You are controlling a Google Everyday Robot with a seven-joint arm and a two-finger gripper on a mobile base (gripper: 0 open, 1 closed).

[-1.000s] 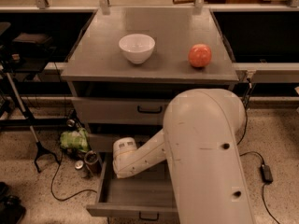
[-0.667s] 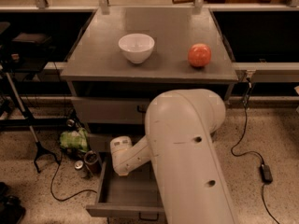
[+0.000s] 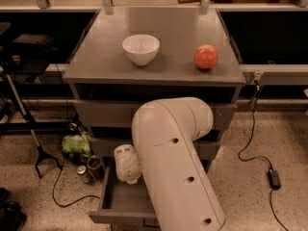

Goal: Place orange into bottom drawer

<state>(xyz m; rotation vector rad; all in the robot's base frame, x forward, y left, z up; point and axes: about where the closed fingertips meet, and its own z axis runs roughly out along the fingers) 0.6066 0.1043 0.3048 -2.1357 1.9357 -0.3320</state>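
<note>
The bottom drawer (image 3: 118, 217) is pulled open below two shut grey drawers. My arm (image 3: 178, 167) fills the front of the view and reaches down into the open drawer. My gripper (image 3: 129, 176) sits at the end of the white wrist, low over the drawer's left half, and is mostly visible beside the arm. The orange is hidden. A larger reddish-pink fruit (image 3: 206, 57) and a white bowl (image 3: 141, 48) stand on the cabinet top (image 3: 173, 28).
A green bag (image 3: 77, 143) and cans (image 3: 91, 165) lie on the floor left of the drawer. A black stand (image 3: 33, 138) is further left. A cable with a power brick (image 3: 274, 178) runs on the floor at the right.
My arm has swung left across the cabinet front, and the wrist has shifted a little left over the open drawer. The bowl and the reddish fruit have not moved.
</note>
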